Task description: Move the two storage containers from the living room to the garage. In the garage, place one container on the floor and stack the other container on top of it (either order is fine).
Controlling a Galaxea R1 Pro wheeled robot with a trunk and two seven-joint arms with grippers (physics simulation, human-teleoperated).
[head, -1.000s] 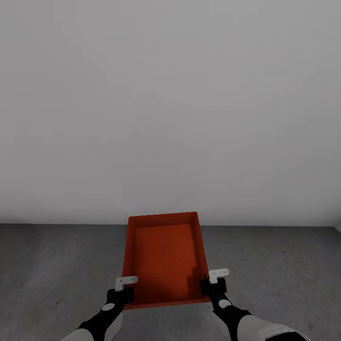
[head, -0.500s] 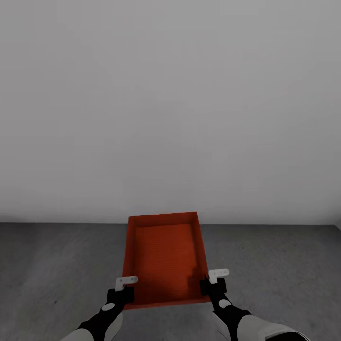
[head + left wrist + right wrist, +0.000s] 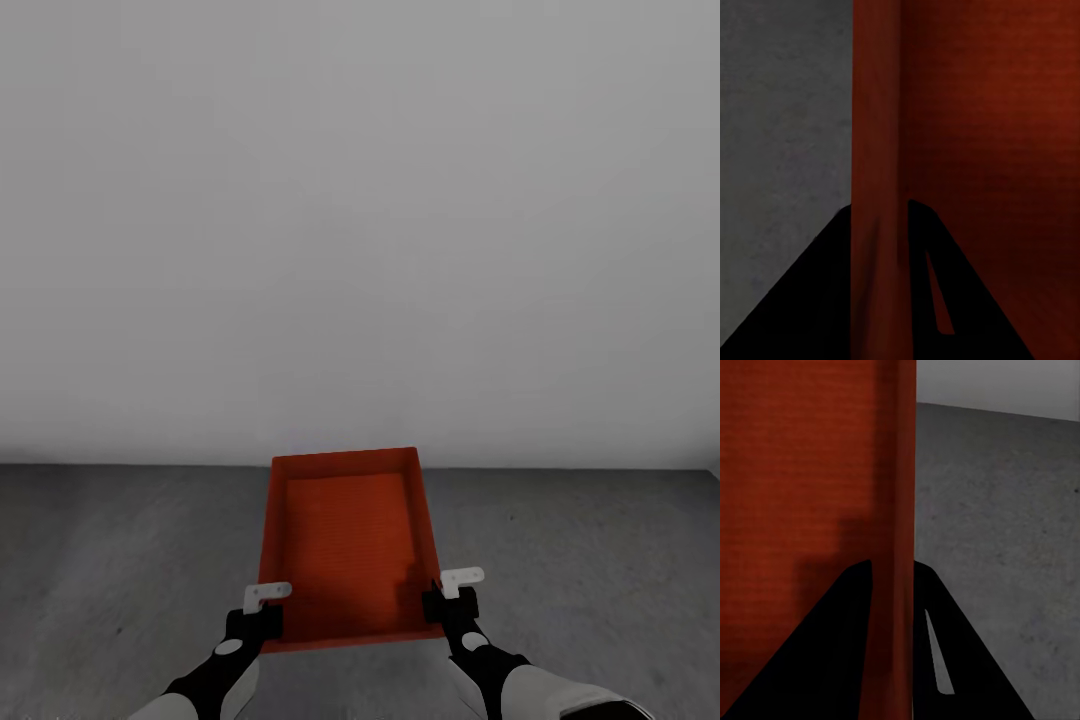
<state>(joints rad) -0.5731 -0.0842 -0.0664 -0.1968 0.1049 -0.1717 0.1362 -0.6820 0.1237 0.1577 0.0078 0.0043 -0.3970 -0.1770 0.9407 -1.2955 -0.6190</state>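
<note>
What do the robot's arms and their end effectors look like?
Both arms have white forearm shells, then black wrists with a pale oval mark. The left end effector and right end effector carry small white finger plates. Up close, the fingers appear as dark wedges.

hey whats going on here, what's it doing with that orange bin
The robot holds one orange-red storage container between both arms, over a dark grey concrete floor and facing a plain white wall. The left gripper pinches its left wall, the right gripper its right wall; each wrist view shows fingers straddling a wall. The container is empty.
</note>
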